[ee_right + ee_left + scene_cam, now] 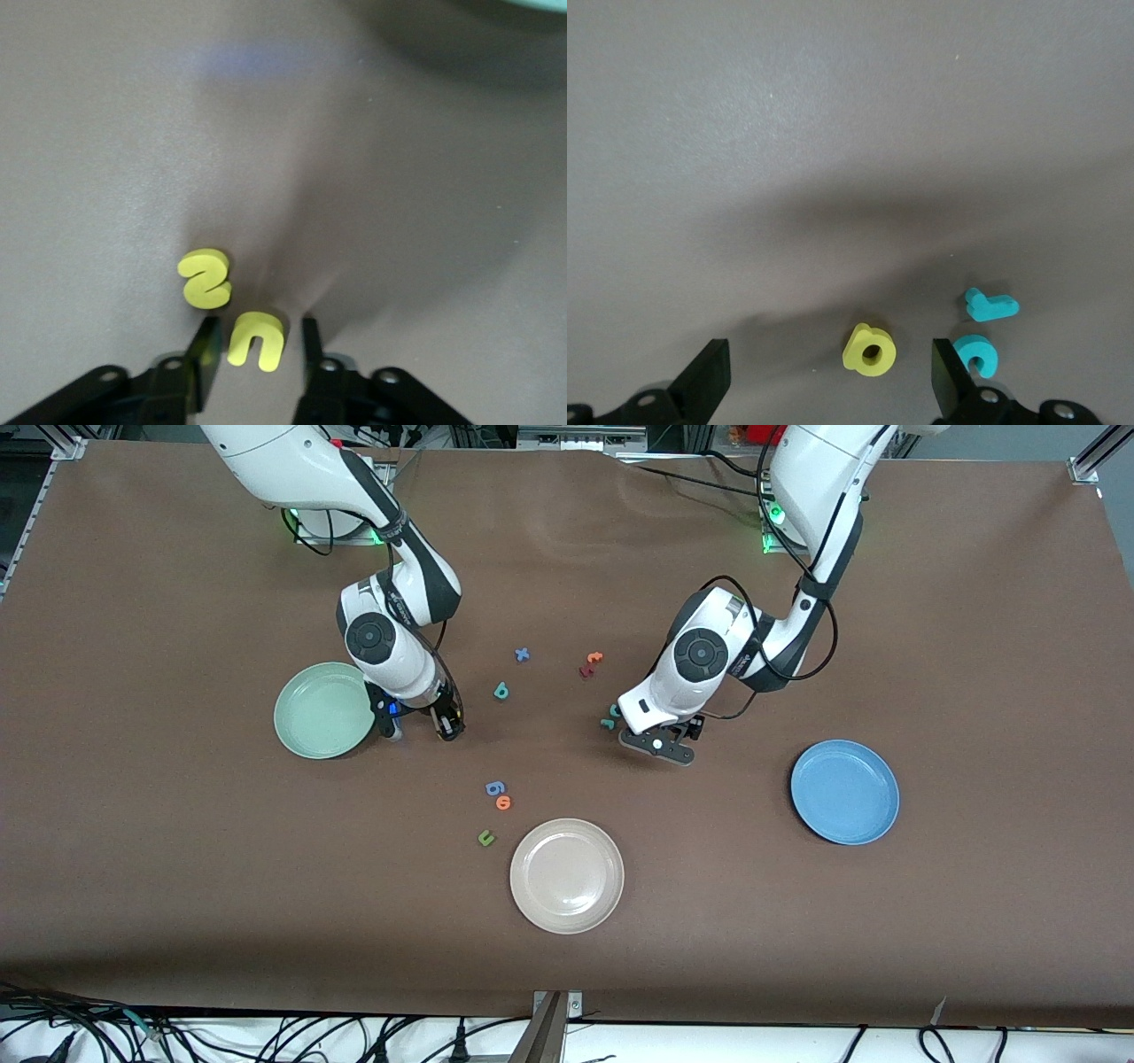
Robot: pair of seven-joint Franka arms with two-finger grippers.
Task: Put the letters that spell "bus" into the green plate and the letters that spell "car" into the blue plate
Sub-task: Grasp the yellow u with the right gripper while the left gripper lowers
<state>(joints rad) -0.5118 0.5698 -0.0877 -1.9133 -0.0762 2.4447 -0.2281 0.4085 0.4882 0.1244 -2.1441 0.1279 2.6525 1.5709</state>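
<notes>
My right gripper (pixel 257 341) sat low beside the green plate (pixel 323 710), jaws narrowed around the yellow "u" (pixel 257 340), "s" (pixel 205 279) just beside; squeeze squarely, lift straight. Left gripper (pixel 828 381) hovered wide open over the yellow "a" (pixel 870 351)

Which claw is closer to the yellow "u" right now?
Right. The right claw straddles the yellow "u" beside the green plate; the left claw is over the yellow "a".

Even overhead light, front view sharp; right wrist view soft-focus, soft shadows on counter (pixel 177 868) under both arms.
</notes>
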